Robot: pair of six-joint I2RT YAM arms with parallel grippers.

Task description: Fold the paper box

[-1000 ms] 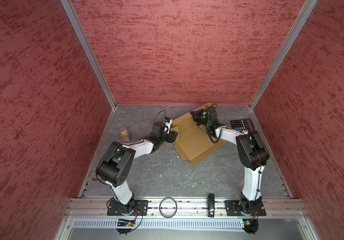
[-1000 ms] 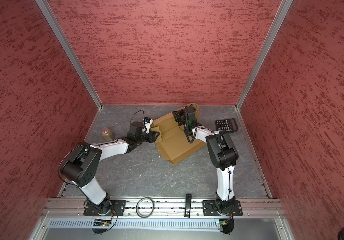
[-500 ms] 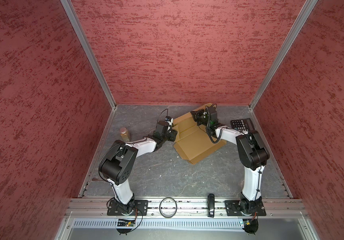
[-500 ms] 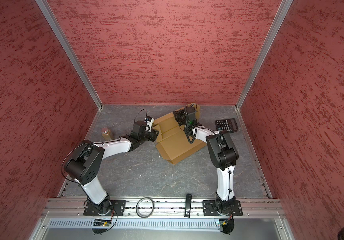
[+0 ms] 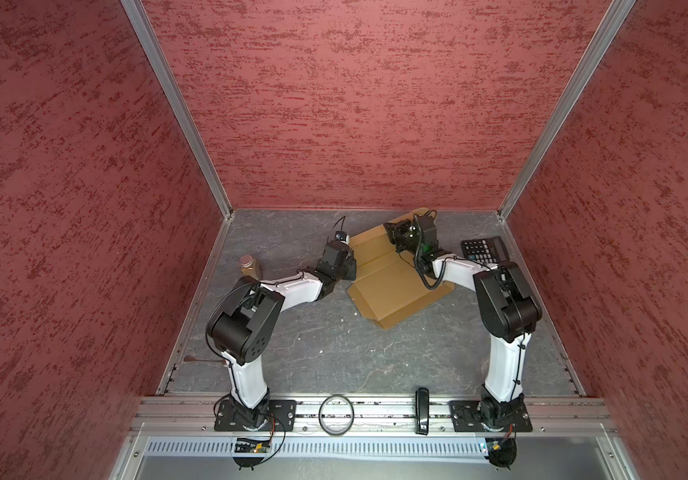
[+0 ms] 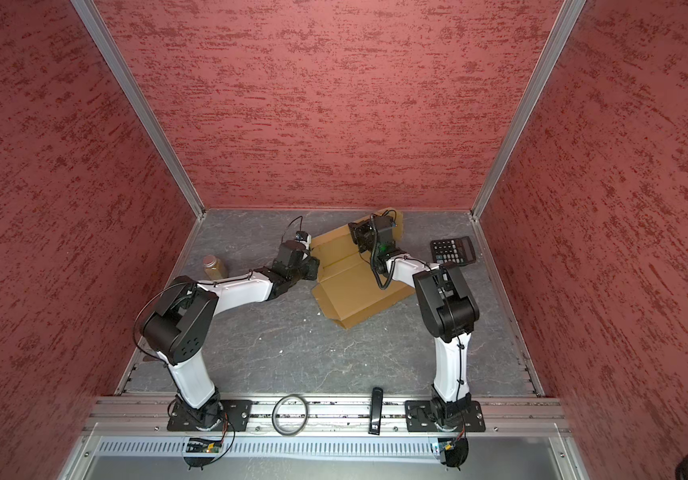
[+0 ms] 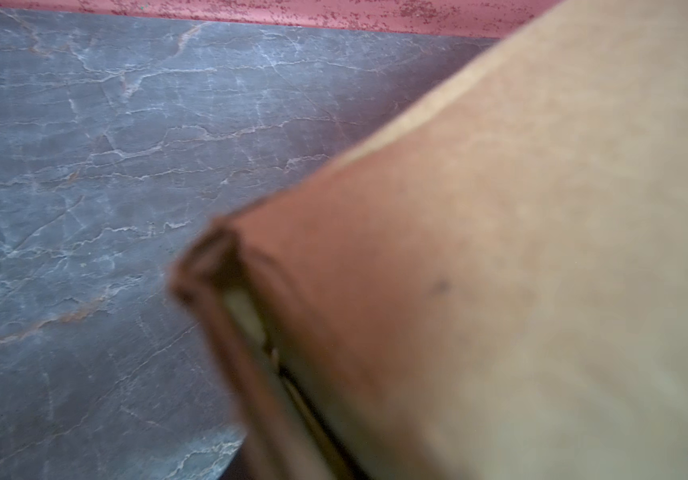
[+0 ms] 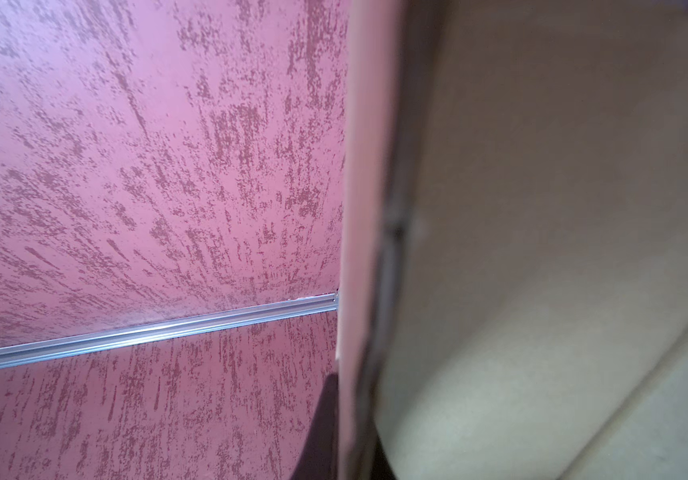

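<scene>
Noted, nearest, the front rail [image 5: 375,409] carrying a black ring [image 5: 320,415] and a small black handheld device [image 5: 422,411], well apart, between the two arm bases. Saw past it the grey marbled table [image 5: 334,353], with a thin stick [image 5: 203,359] lying at its left edge.

Found the paper box [image 5: 392,291] on the far part of the table, right of centre, in both top views. Brown cardboard, turned at an angle, near corner pointing toward the rail, near panel lying flat with creases showing, far flap raised close to the back wall.

Traced the left arm [image 5: 292,289] stretched in low from the left, with the left gripper [image 5: 348,268] right at the box's left edge. Got from the left wrist view only a blurred close-up of a folded corner of the paper box [image 7: 500,249] above the table. Could not tell that claw's state: wide, narrow or gripping.

Spotted a small brownish jar [image 5: 249,266] left of that arm, near the left wall, apart from the box.

Followed the right arm [image 5: 458,270] over the box's right side to the right gripper [image 5: 392,232] at the raised far flap. Judged that claw pinched narrow on the flap. In the right wrist view, saw the cardboard edge running down between dark fingers [image 8: 319,432].

Saw a black calculator [image 5: 484,249] flat on the table right of the box, near the right wall, not touching it. Met the red textured back wall [image 5: 354,124] farthest off.
</scene>
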